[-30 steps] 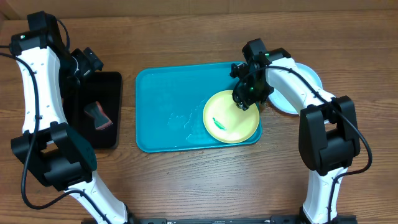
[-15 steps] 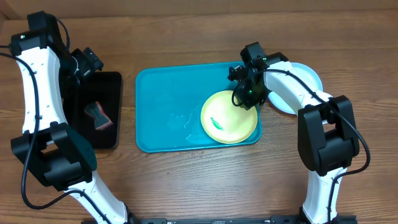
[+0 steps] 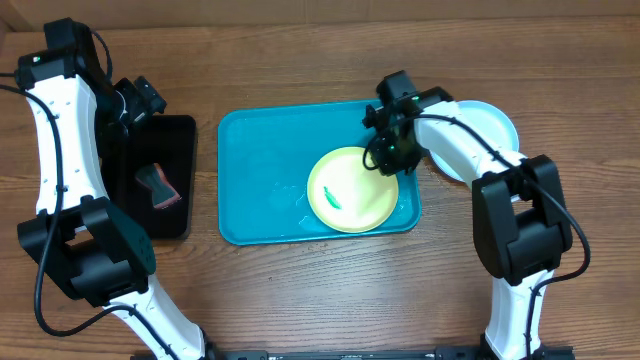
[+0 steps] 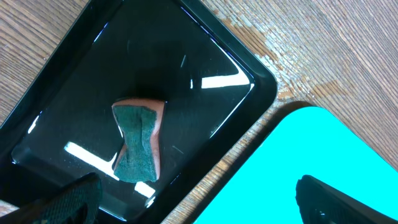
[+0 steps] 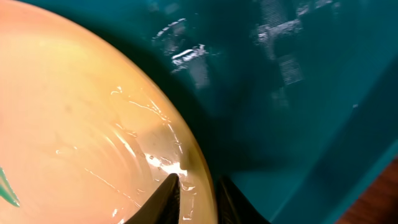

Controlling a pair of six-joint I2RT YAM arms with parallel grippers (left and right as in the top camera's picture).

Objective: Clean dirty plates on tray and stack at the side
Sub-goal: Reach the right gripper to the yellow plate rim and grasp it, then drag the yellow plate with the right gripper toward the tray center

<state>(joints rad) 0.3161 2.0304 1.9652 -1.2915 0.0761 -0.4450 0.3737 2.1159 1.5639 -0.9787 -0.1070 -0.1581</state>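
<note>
Pinch by the right gripper [image 3: 385, 160] held the rim of the plate [image 3: 345, 195] on the tray [image 3: 255, 150], sliding it to the left; the left gripper [image 4: 198, 186] hung spread wide above the sponge [image 4: 138, 143], poised to fetch it.

Even bright overhead light, glare on black tray [image 4: 205, 81], soft shadows
</note>
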